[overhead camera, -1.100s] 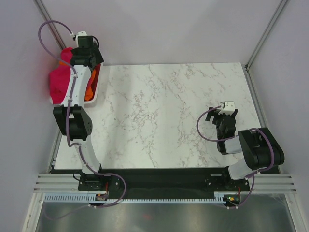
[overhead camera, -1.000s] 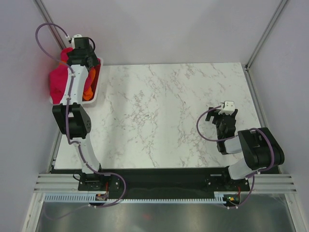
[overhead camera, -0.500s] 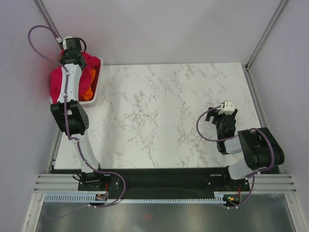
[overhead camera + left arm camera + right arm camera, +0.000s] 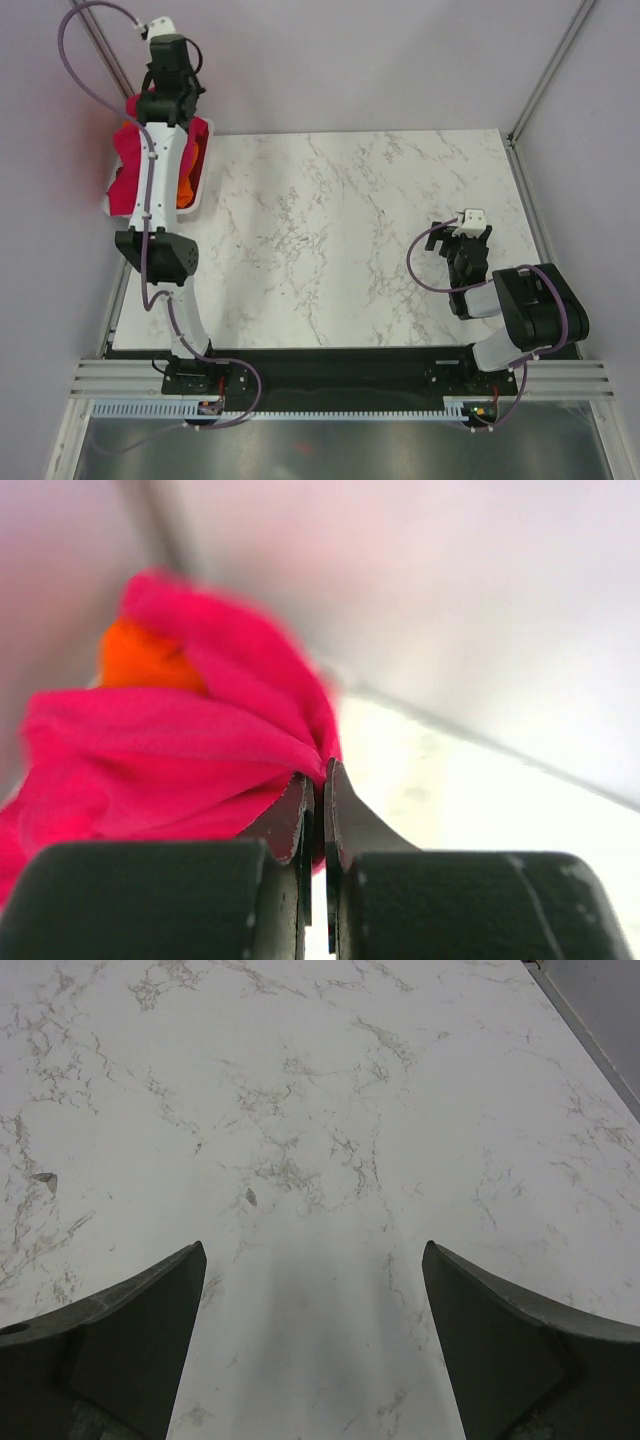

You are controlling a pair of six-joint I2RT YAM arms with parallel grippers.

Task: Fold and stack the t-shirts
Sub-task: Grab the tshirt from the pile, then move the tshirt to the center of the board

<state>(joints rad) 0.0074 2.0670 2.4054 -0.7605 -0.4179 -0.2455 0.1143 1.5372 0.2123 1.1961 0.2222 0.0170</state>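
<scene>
The t-shirts lie heaped in a white basket [image 4: 201,196] at the table's far left corner. The crimson-pink t-shirt [image 4: 126,176] is on top, and an orange one [image 4: 185,186] shows beneath it. My left gripper [image 4: 160,108] is raised over the basket. In the left wrist view it [image 4: 322,772] is shut on a fold of the crimson-pink t-shirt [image 4: 170,745], with the orange cloth [image 4: 140,655] behind. My right gripper [image 4: 456,240] rests low at the right, and its jaws [image 4: 313,1252] stand wide open over bare marble with nothing between them.
The marble table [image 4: 350,230] spreads between the two arms. Grey walls and metal frame posts [image 4: 548,72] close in the far corners. The table's right edge [image 4: 590,1040] runs close to the right arm.
The left gripper dropped into the basket, shut on the crimson-pink t-shirt, and has risen with the cloth pinched. The right arm has not moved.
</scene>
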